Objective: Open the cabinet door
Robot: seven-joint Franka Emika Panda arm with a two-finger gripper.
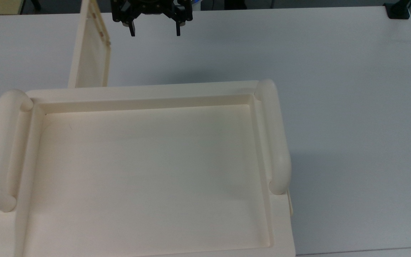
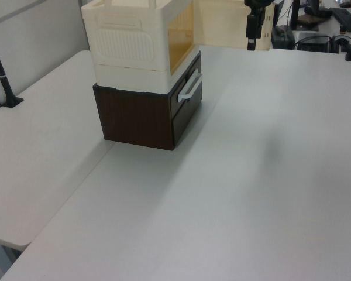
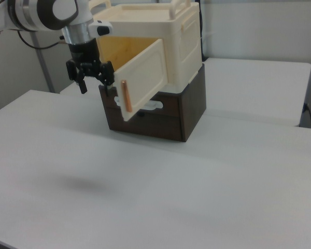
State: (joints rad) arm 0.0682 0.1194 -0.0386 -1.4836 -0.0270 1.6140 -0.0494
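The cabinet door is a thin cream panel standing open, sticking out from the front left corner of the cream cabinet in the top view. In the right view the cabinet door hangs ajar with a copper strip on its free edge. My gripper hovers open and holds nothing, to the top view's right of the door and apart from it. The right view puts the gripper just left of the door's free edge. Seen in the left view, the gripper hangs in front of the open door.
The cream cabinet sits on a dark brown drawer unit with a white handle. The white table stretches wide to the top view's right. A black clamp sits at the far right corner.
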